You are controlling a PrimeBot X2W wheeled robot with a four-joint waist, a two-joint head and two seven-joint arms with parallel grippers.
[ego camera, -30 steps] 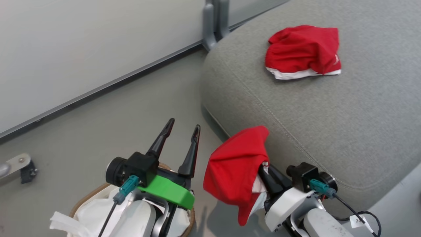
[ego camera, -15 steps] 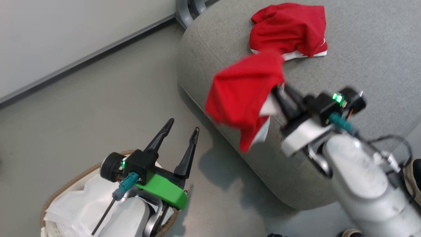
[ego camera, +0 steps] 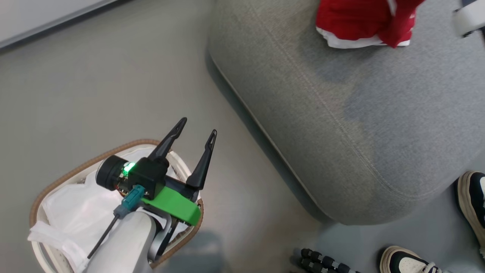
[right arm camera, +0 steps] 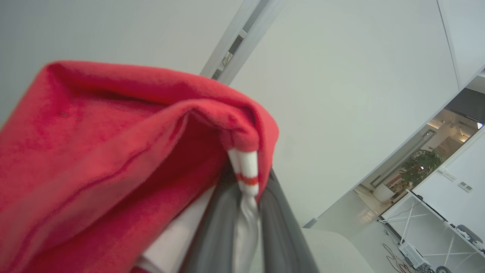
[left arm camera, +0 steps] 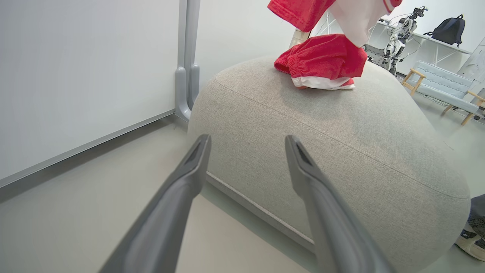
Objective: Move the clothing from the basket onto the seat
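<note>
One piece of red clothing (ego camera: 352,17) with a white hem lies crumpled on the far part of the grey seat (ego camera: 341,113). In the left wrist view it (left arm camera: 322,58) rests on the seat (left arm camera: 341,132), and a second red and white garment (left arm camera: 303,9) hangs in the air just above it. My right gripper (right arm camera: 246,201) is shut on that second garment (right arm camera: 94,159), pinching its white striped cuff (right arm camera: 244,170). My left gripper (ego camera: 199,126) is open and empty above the basket (ego camera: 75,167), whose white lining (ego camera: 72,204) shows.
A person's shoes (ego camera: 471,204) stand on the floor by the seat's near right corner, another shoe (ego camera: 409,261) beside a black ribbed object (ego camera: 322,261). A white wall panel (left arm camera: 75,76) with a grey post (left arm camera: 185,76) stands left of the seat.
My right arm has carried the held garment up and across the seat, toward the garment lying there. The head camera has swung too. My left gripper stays open over the basket.
</note>
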